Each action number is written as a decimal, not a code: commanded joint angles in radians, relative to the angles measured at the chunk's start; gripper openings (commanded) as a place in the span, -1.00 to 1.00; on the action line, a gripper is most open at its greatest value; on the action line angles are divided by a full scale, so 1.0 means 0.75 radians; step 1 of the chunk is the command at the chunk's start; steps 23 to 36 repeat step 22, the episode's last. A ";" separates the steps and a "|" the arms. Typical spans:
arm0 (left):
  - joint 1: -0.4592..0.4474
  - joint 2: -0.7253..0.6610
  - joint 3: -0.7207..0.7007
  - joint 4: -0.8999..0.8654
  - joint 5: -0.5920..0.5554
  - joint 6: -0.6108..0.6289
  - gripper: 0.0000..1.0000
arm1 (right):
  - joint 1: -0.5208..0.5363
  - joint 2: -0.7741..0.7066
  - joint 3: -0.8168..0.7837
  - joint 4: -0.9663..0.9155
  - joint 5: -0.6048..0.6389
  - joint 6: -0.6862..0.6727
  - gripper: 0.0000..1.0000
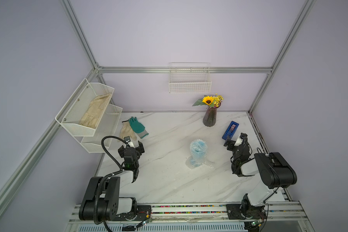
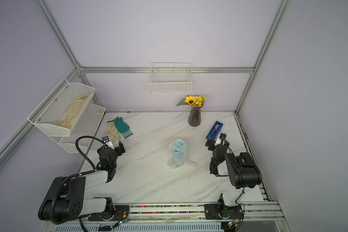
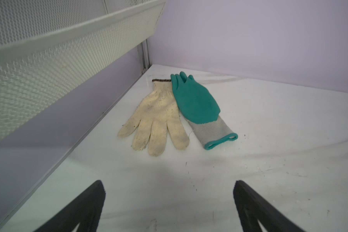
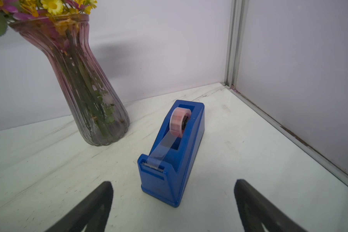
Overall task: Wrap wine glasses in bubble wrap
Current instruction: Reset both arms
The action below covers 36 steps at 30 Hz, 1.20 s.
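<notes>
In both top views the light-blue wine glass (image 1: 198,149) (image 2: 178,149) stands upright mid-table, with the whitish bubble wrap (image 1: 196,163) (image 2: 176,163) rolled around it and flaring out at its foot. Neither gripper touches it. My left gripper (image 1: 131,147) (image 2: 111,147) (image 3: 169,183) is open and empty, well to the left of the glass, facing two gloves. My right gripper (image 1: 234,140) (image 2: 215,141) (image 4: 173,182) is open and empty to the right of the glass, just in front of a blue tape dispenser. The glass does not show in either wrist view.
The blue tape dispenser (image 1: 230,130) (image 4: 175,152) and a purple ribbed vase of flowers (image 1: 210,118) (image 4: 84,90) stand at the back right. A cream glove (image 3: 159,120) and a green glove (image 3: 195,104) lie at the back left. A white mesh rack (image 1: 88,112) overhangs the left edge. A wire basket (image 1: 189,80) hangs on the back wall.
</notes>
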 commanded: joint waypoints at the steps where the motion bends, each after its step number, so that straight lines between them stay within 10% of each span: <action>1: 0.015 0.049 -0.041 0.250 0.049 0.064 1.00 | -0.009 0.034 -0.014 0.251 -0.103 -0.057 0.94; 7: 0.019 0.334 0.013 0.432 0.062 0.088 1.00 | 0.003 0.026 0.156 -0.085 0.033 -0.021 0.95; 11: 0.021 0.269 0.108 0.129 0.066 0.063 0.99 | 0.027 0.032 0.151 -0.068 0.058 -0.043 0.94; 36: 0.018 0.298 0.074 0.246 0.082 0.083 1.00 | 0.027 0.045 0.146 -0.035 0.049 -0.050 0.95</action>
